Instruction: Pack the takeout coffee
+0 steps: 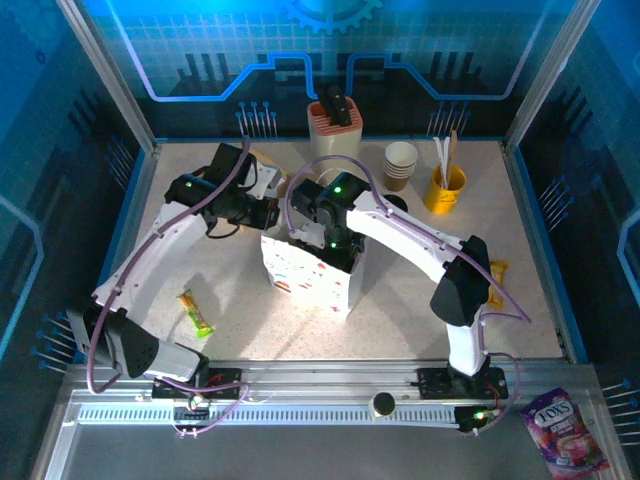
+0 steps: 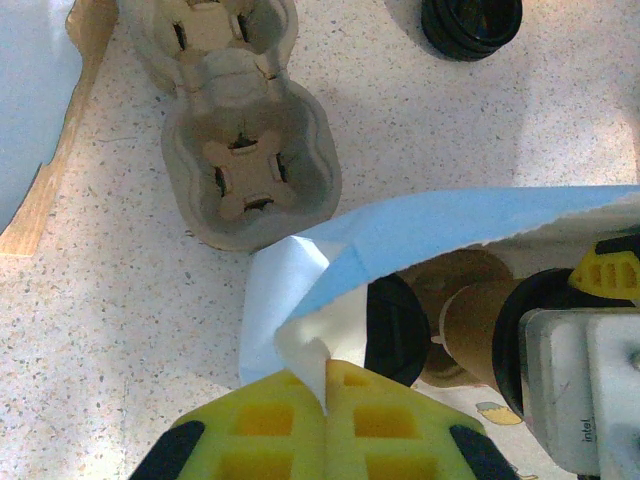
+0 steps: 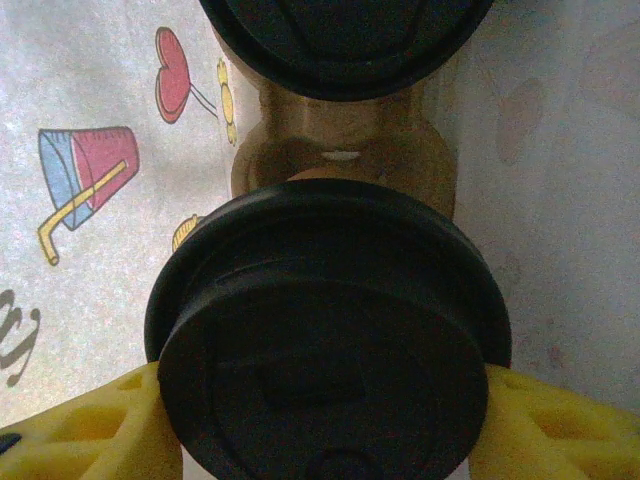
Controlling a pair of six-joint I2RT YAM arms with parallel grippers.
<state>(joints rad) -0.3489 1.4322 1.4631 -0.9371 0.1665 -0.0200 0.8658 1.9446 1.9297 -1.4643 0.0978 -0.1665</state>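
The right gripper clamps a tan paper cup with round black plastic lid inside the white printed paper bag — a second lidded cup sits just beyond it. The left gripper pinches the bag's rim.

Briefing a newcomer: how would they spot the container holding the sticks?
On the table, look to the far right corner. Beside the stack of tan paper cups stands a yellow cup with sticks upright inside. Its bright yellow sets it apart from those tan neighbours.
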